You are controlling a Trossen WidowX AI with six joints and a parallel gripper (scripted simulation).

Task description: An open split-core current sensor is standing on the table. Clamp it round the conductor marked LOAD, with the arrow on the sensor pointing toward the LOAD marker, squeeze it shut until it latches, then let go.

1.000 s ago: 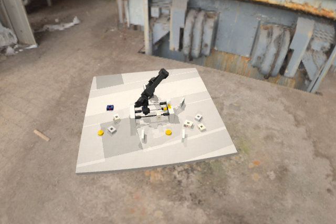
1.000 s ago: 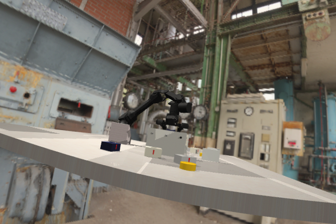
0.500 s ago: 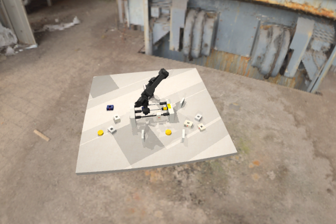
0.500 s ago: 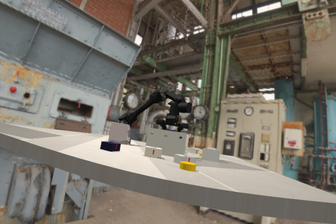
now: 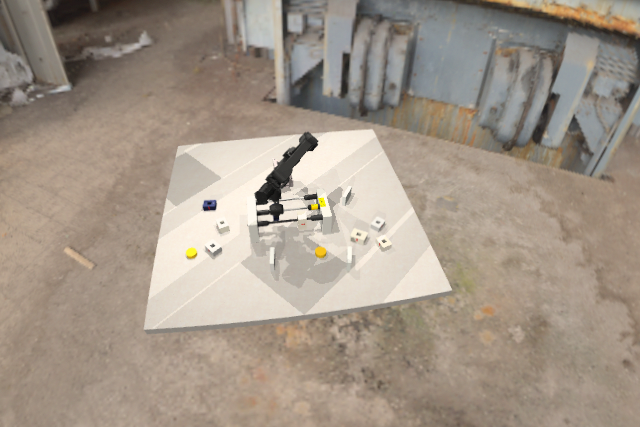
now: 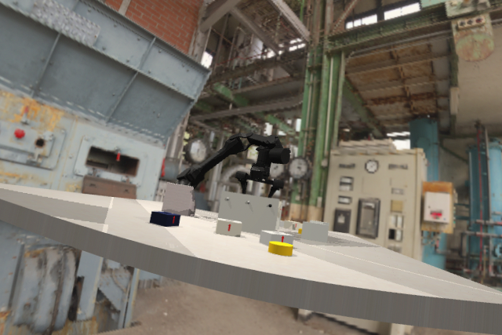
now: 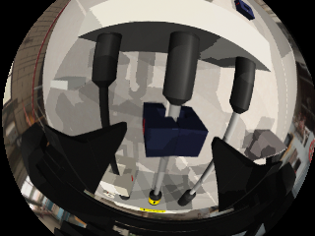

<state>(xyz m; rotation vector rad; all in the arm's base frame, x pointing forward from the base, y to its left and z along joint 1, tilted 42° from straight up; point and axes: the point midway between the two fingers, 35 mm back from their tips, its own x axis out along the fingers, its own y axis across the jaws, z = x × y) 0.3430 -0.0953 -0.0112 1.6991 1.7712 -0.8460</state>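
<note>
A dark blue split-core sensor (image 7: 175,133) sits closed round the middle one of three black conductors (image 7: 181,66) in a white rack (image 5: 253,228) (image 6: 249,211). In the wrist view a yellow marker (image 7: 156,201) shows at that conductor's far end; yellow marks (image 5: 322,200) also show at the rack's right end. I cannot read the label or the sensor's arrow. My gripper (image 5: 267,198) (image 6: 260,188) (image 7: 171,134) hangs just above the sensor, open, with its fingers spread to either side and clear of it.
A second dark blue block (image 5: 209,204) (image 6: 165,218) lies left of the rack. Several white blocks (image 5: 222,225) (image 6: 229,227) and two yellow discs (image 5: 191,252) (image 5: 321,251) (image 6: 280,247) lie around it. Thin white posts (image 5: 271,257) stand in front.
</note>
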